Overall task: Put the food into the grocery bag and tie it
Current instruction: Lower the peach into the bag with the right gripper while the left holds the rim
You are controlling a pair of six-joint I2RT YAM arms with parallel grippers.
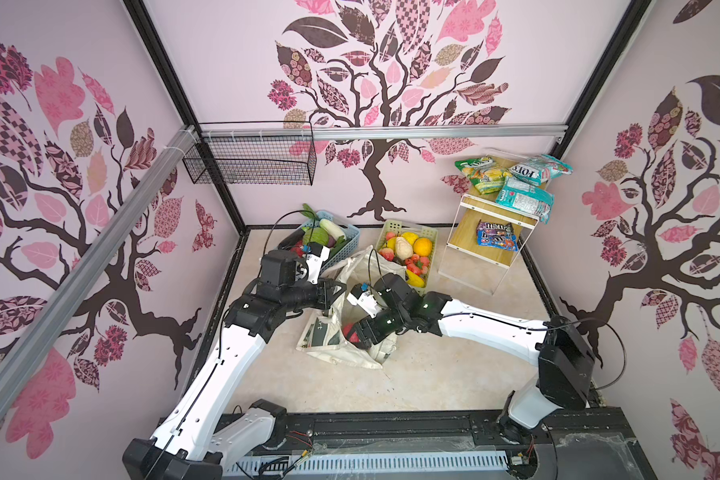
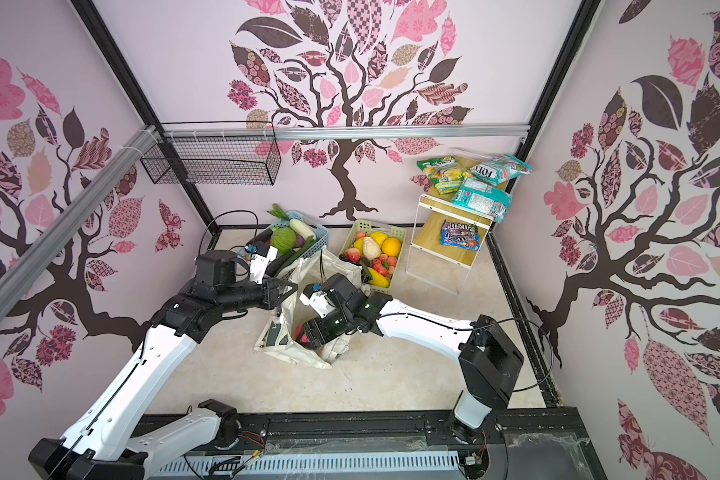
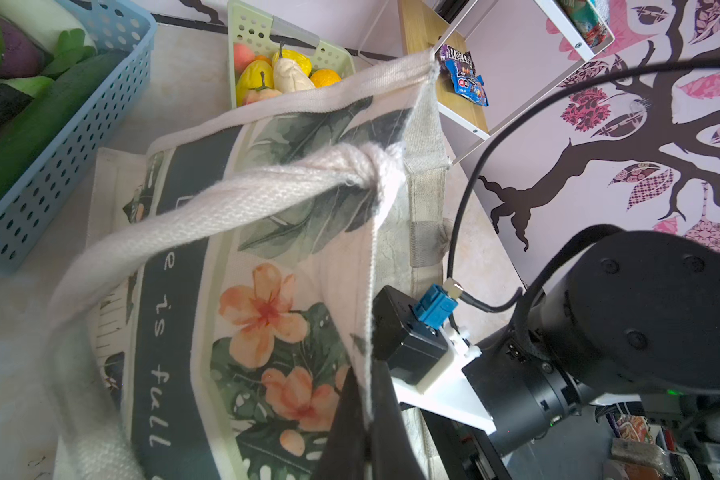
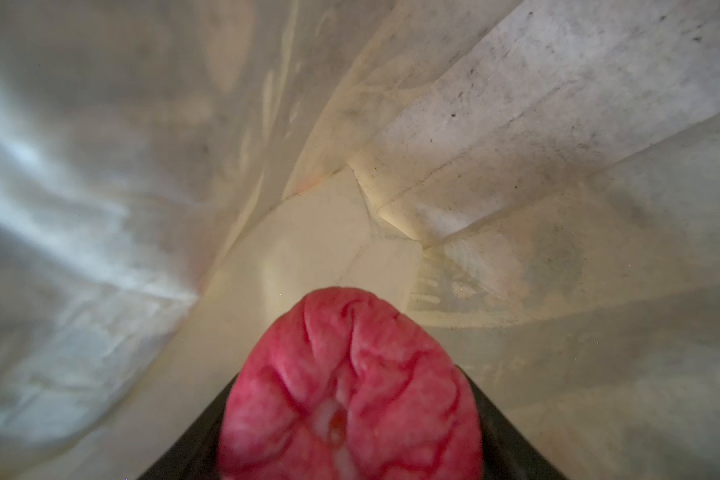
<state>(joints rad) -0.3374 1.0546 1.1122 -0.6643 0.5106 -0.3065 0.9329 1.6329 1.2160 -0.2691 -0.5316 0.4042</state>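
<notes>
- Grocery bag (image 1: 323,336): cream tote with a dark green floral panel, slumped on the desk (image 1: 433,365) between my two arms, its mouth held open; every place below is given from this bag
- Left claw (image 1: 336,292): clenched on the bag's upper rim; in the left wrist view I see the two dark jaws pressed together with the cloth edge pinched between them
- Bag handle (image 3: 225,199): thick cream loop, arching across the printed panel
- Right claw (image 1: 356,334): reached down inside the bag's mouth, jaws spread around a red wrinkled fruit (image 4: 350,386) and grasping it; in the right wrist view the fruit sits against the bag's pale lining, and I cannot tell whether it touches the bottom
- Blue basket (image 1: 352,237): just beyond the bag on my left arm's side, holding the green cabbage (image 1: 314,237) and the white radish (image 1: 331,227)
- Pale-green basket (image 1: 404,225): just beyond the bag on my right arm's side, filled with mixed fruit; the yellow banana (image 1: 415,279) lies at the end nearest the bag
- Shelf (image 1: 462,241): farther from the bag than the pale-green basket; the blue M&M's packet (image 1: 497,242) lies on its lower board, well apart from the bag
</notes>
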